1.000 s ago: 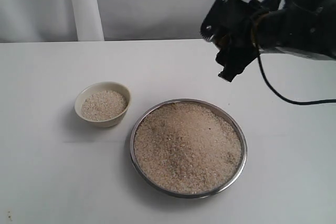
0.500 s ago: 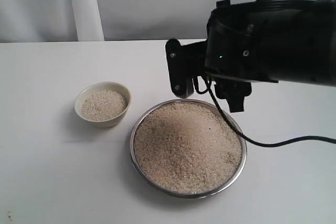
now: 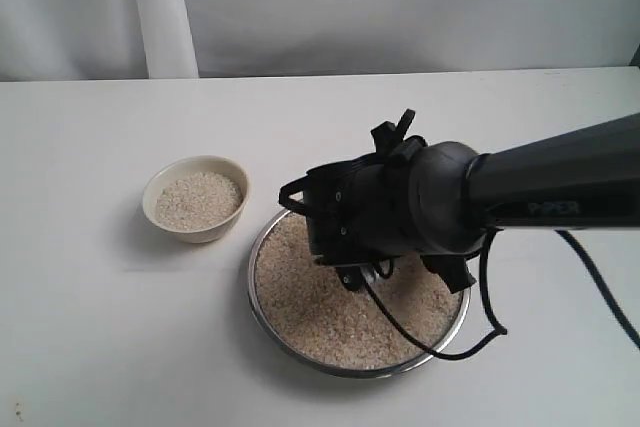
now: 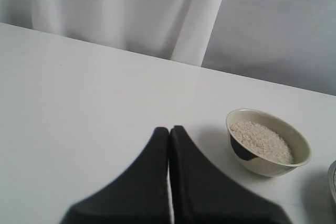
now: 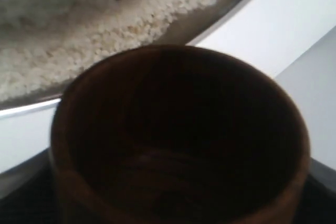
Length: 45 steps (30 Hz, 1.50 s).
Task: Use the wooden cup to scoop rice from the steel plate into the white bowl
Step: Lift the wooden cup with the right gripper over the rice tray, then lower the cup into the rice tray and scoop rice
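Observation:
Rice [image 3: 310,312] lies heaped in the steel plate [image 3: 350,372] in the exterior view. My right gripper [image 3: 352,269] hangs low at the plate's back right rim, its wrist covering much of the rice. It is shut on the wooden cup [image 5: 178,140], which fills the right wrist view, dark and empty inside, just short of the rice [image 5: 79,35] and the plate's rim [image 5: 31,107]. The white bowl [image 3: 212,231] stands left of the plate with some rice in it. My left gripper [image 4: 169,129] is shut on nothing, over bare table short of the bowl [image 4: 262,167].
A white table [image 3: 90,327] carries both dishes. A white curtain [image 3: 160,7] hangs along the back edge. A black cable [image 3: 480,332] loops from the right arm over the plate's right rim.
The right arm has swung from high at the back right, forward and down, to low at the plate's back right rim. Bowl and plate have not moved.

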Available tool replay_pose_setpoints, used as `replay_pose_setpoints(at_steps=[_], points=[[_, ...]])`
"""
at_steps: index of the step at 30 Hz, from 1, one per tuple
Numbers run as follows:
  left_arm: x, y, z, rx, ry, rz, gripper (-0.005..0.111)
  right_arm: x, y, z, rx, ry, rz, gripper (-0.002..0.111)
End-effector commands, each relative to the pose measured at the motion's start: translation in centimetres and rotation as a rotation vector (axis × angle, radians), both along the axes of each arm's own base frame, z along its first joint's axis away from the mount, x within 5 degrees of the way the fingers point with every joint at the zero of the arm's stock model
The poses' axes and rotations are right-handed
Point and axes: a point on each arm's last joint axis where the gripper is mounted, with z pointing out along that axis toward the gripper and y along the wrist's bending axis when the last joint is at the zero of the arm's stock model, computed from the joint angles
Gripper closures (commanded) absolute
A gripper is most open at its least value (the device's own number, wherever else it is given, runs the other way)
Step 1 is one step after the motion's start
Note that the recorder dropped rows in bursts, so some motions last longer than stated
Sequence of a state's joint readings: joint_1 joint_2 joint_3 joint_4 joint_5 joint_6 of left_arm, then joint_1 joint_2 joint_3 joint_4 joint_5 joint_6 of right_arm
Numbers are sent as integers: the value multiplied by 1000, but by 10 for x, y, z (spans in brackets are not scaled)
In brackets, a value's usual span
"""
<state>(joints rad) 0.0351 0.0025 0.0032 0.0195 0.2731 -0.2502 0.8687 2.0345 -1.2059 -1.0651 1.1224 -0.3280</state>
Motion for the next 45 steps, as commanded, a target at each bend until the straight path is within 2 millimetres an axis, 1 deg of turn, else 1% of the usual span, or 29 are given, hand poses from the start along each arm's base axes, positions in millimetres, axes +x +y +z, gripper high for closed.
replay_pose_setpoints(at_steps=[1, 8, 23, 29, 32, 34, 37, 39, 42, 45], points=[[0, 0, 2, -5, -12, -4, 107, -1, 7, -8, -33, 3, 40, 108], [0, 0, 2, -5, -12, -4, 107, -5, 13, -22, 51, 66, 36, 108], [0, 0, 2, -5, -12, -4, 107, -13, 28, -35, 263, 187, 47, 108], [0, 0, 2, -5, -12, -4, 107, -15, 31, -37, 311, 207, 37, 108], [0, 0, 2, -5, -12, -4, 107, -17, 35, -39, 376, 226, 34, 108], [0, 0, 2, -5, -12, -4, 107, -17, 37, -43, 392, 234, 43, 108], [0, 0, 2, -5, -12, -4, 107, -17, 36, -64, 365, 265, 19, 108], [0, 0, 2, -5, -12, -4, 107, -19, 38, -70, 402, 275, -6, 108], [0, 0, 2, -5, -12, -4, 107, -20, 43, -72, 475, 288, -19, 108], [0, 0, 2, -5, -12, -4, 107, -18, 42, -72, 507, 294, -52, 108]])
